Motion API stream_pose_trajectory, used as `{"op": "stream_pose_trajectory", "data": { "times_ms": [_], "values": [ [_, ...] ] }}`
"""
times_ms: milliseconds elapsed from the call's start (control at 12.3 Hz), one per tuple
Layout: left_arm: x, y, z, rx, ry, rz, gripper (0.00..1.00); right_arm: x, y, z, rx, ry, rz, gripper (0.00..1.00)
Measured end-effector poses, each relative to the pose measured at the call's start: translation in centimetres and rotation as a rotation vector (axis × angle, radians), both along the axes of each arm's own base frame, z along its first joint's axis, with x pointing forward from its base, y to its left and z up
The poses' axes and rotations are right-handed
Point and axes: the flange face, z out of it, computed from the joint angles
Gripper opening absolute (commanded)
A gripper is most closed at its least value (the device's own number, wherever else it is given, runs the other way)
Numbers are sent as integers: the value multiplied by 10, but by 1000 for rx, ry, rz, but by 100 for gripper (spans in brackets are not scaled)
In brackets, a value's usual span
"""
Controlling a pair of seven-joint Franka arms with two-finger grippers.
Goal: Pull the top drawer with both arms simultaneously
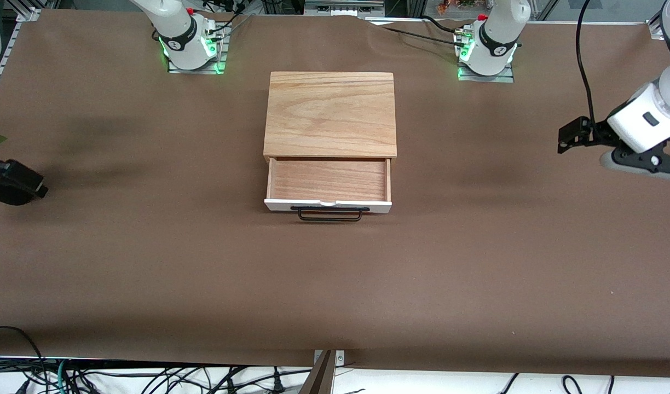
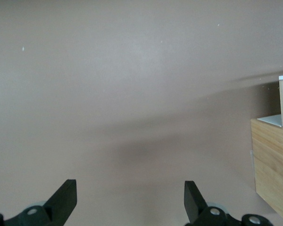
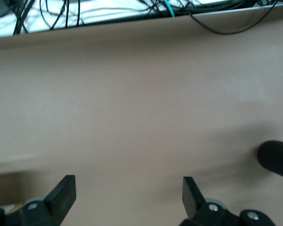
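- Nearest the front camera, along the bottom edge of the frame: table edge [image 1: 149, 364] with loose black cables [image 1: 165, 380] below it
- Brown table cover [image 1: 335, 284], bare across the lower half of the frame
- Centre of frame: top drawer [image 1: 328, 180], pulled out of the cabinet toward the front camera; white front panel [image 1: 328, 206] with a thin black wire handle [image 1: 330, 214] at its lower edge; light reddish wood bottom exposed, nothing seen in it
- Just above the drawer in the frame: cabinet's oak-grain slab [image 1: 330, 114], lying flat, drawer projecting from beneath it
- Mid left edge of frame: right gripper [image 1: 12, 180], black, over the table cover at the right arm's end, well apart from the drawer; fingers [image 3: 61, 193] spread wide in the right wrist view, holding nothing
- Mid right edge of frame: left gripper [image 1: 573, 134], over the table cover at the left arm's end, well apart from the drawer; fingers [image 2: 63, 197] spread wide in the left wrist view, holding nothing; cabinet side [image 2: 273, 165] at that view's edge
- Top of frame: two arm bases, right arm base [image 1: 186, 41] upper left, left arm base [image 1: 491, 46] upper right, each lit green at the foot
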Motion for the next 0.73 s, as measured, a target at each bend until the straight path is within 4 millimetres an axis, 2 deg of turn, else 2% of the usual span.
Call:
{"op": "stream_pose_trajectory", "data": {
  "times_ms": [162, 325, 487, 731],
  "values": [
    [-19, -18, 11, 6, -15, 18, 100, -13, 7, 3, 7, 57, 11, 100],
    [-26, -31, 15, 7, -22, 15, 100, -18, 5, -9, 12, 100, 4, 100],
    [-25, -32, 12, 7, -21, 15, 100, -19, 7, -18, 15, 119, -5, 100],
    [-25, -29, 11, -5, -19, 23, 100, -18, 7, -19, 15, 120, -5, 100]
  ]
}}
